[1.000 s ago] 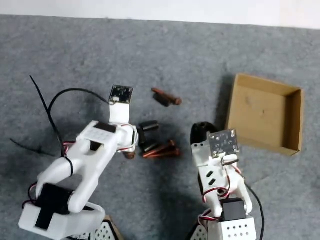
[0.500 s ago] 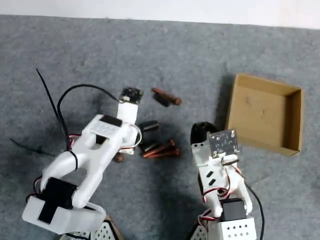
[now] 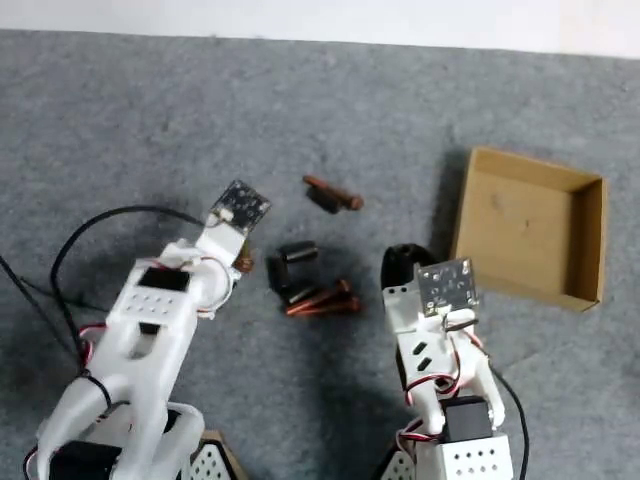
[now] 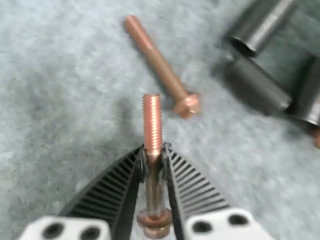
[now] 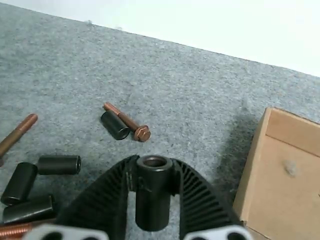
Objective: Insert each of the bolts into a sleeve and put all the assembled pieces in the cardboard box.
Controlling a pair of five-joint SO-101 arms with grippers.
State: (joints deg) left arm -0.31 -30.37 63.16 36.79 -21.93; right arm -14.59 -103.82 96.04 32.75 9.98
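My left gripper (image 4: 152, 150) is shut on a copper bolt (image 4: 152, 120), gripped along its shank with the threaded end sticking out past the fingertips. In the high view this gripper (image 3: 243, 262) hangs just left of the parts pile. A second bolt (image 4: 161, 71) lies loose on the carpet beyond it, beside black sleeves (image 4: 260, 89). My right gripper (image 5: 152, 167) is shut on an upright black sleeve (image 5: 151, 197) with its bore facing up, and in the high view it (image 3: 403, 262) sits left of the cardboard box (image 3: 520, 225).
A bolt lying against a sleeve (image 3: 331, 194) rests farther back on the grey carpet. Three sleeves (image 3: 297, 253) and a pair of bolts (image 3: 320, 299) lie between the arms. In the right wrist view the box wall (image 5: 292, 125) stands close to the gripper. Black cables (image 3: 60, 262) trail from the left arm.
My left arm has swung back and to the left, away from the pile, with the bolt in its fingers. The right arm and its sleeve have not moved.
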